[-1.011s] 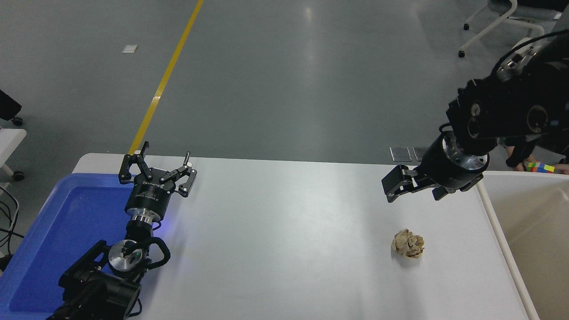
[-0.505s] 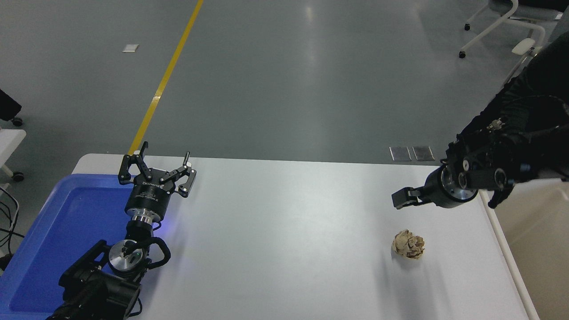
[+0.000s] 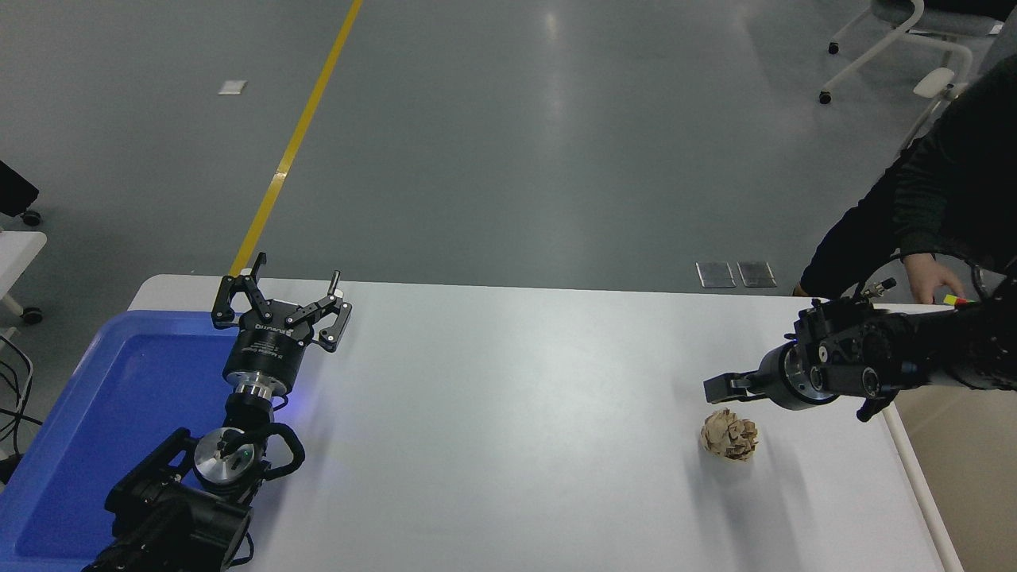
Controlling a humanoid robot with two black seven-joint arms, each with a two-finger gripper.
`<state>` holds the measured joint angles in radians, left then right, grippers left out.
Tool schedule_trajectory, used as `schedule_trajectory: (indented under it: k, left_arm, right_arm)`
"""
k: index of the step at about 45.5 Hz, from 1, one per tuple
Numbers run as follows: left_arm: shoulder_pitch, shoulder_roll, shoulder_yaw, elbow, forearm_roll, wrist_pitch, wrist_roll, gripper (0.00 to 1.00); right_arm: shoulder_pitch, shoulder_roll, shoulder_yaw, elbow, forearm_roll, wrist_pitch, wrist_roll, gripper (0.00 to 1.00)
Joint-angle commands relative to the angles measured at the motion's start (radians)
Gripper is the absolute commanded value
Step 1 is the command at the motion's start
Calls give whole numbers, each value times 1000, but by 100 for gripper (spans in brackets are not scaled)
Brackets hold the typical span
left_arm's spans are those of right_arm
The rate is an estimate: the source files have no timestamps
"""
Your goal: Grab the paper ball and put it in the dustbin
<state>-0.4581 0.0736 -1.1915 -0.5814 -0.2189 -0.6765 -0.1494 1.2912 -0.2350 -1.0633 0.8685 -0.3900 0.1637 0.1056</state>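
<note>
The paper ball (image 3: 729, 434), a tan crumpled wad, lies on the white table (image 3: 508, 413) toward its right side. My right gripper (image 3: 719, 388) reaches in low from the right edge and hovers just above and behind the ball without touching it. It is open, turned side-on, and holds nothing. The dustbin (image 3: 912, 477) shows only as a cream rim and a beige inner wall at the lower right edge, right of the ball. My left gripper (image 3: 280, 308) stays parked, open, at the far end of the blue tray.
A shallow blue tray (image 3: 95, 429) fills the table's left end under my left arm. A person in a dark sleeve (image 3: 898, 230) stands at the far right, one hand (image 3: 931, 278) near the dustbin's far corner beside a small coloured cube (image 3: 958, 300).
My right arm has dropped from high over the table's far right down to just above the ball. The ball and my left arm have not moved. The person's hand has come back into sight.
</note>
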Motion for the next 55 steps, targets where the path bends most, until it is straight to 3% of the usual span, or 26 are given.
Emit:
schedule_trajectory:
  k: [1,31,33,41,46,52,55]
  left_arm:
    - [1,0,1,0,0,0,-1,99]
    - [1,0,1,0,0,0,1,99]
    - [-1,0,1,0,1,0,1,99]
    - [-1,0,1,0,0,0,1,99]
    - [-1,0,1,0,1,0,1,99]
    - [-1,0,1,0,0,0,1,99]
    - [-1,0,1,0,1,0,1,99]
  right_arm:
    - [-27,6,36,-11,-1,2,-1,100]
    - [-78,8,36,0,-4,-6,-4,100]
    - [-87,8,36,-5,-4,-7,-4,94]
    - [-98,14,36,-9,-4,-10,-4,54]
    - [-96,14,36,-8,-6,-15,-4,44]
    - [-92,13,36,-8,-12,-58,-3,0]
    - [-84,8,36,-6,-29,-64,-1,0]
